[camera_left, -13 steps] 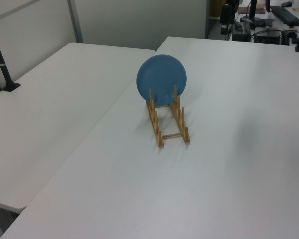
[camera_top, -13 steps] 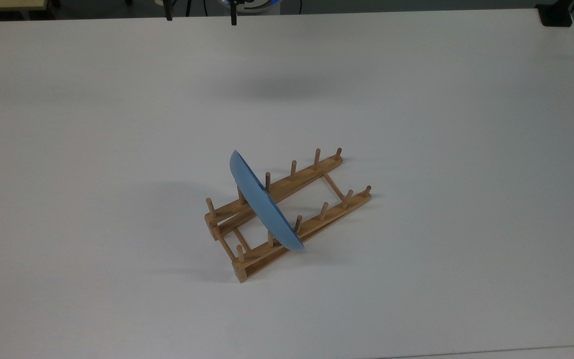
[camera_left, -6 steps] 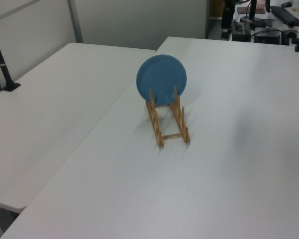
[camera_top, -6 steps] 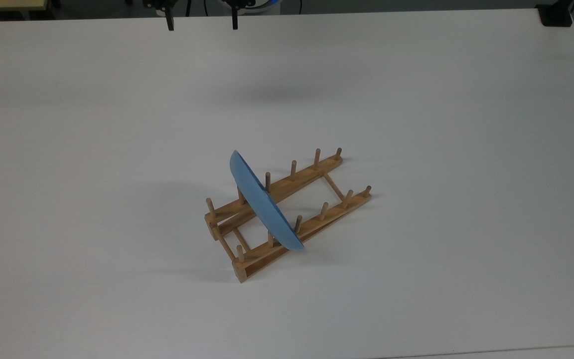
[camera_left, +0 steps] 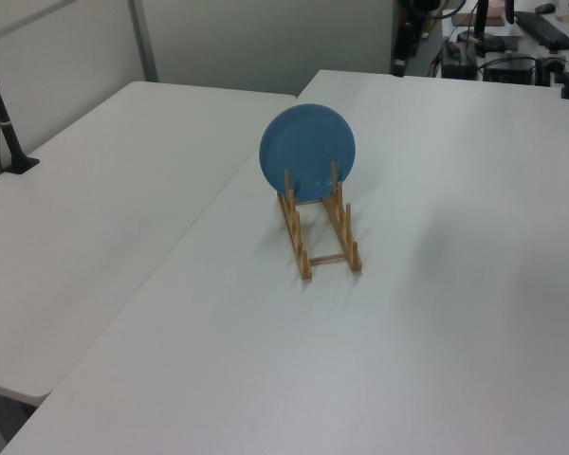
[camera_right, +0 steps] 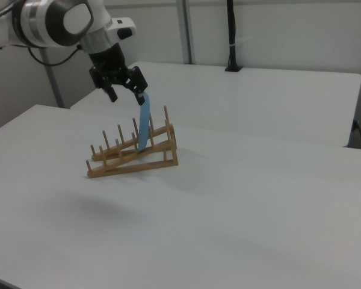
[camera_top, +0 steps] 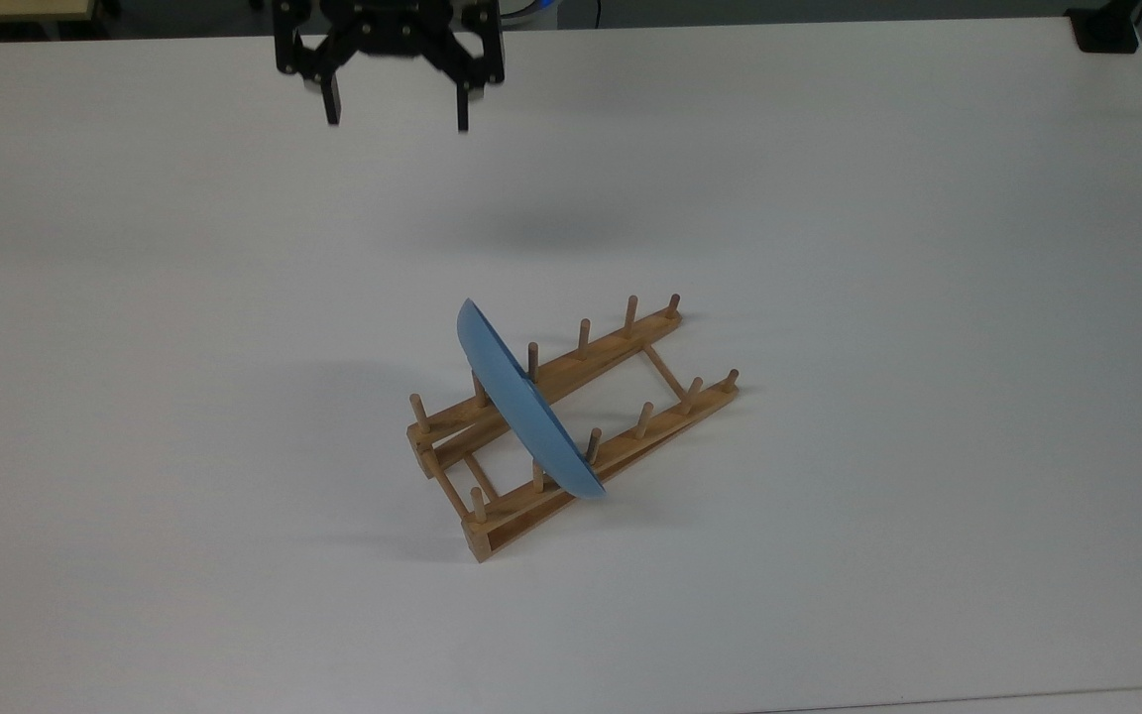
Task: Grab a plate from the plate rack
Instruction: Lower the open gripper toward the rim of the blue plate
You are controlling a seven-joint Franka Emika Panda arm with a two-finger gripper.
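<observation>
A white table [camera_top: 878, 198] lies bare on all sides of a wooden rack [camera_top: 571, 426], with wide open room out to its edges. A glossy light-blue plate [camera_top: 521, 402] stands on edge between the rack's pegs. The black gripper [camera_top: 398, 124], fingers spread wide and holding nothing, hangs near the top view's far edge, well apart from the plate.

- Open white bench [camera_top: 878, 198] is seen on all sides of the plate rack [camera_top: 571, 426].
- The plate [camera_top: 521, 402] is stood on edge between the pegs, its upper rim left bare.
- The end effector [camera_top: 398, 124], fingers spread, is held in open air, well apart from the plate.
</observation>
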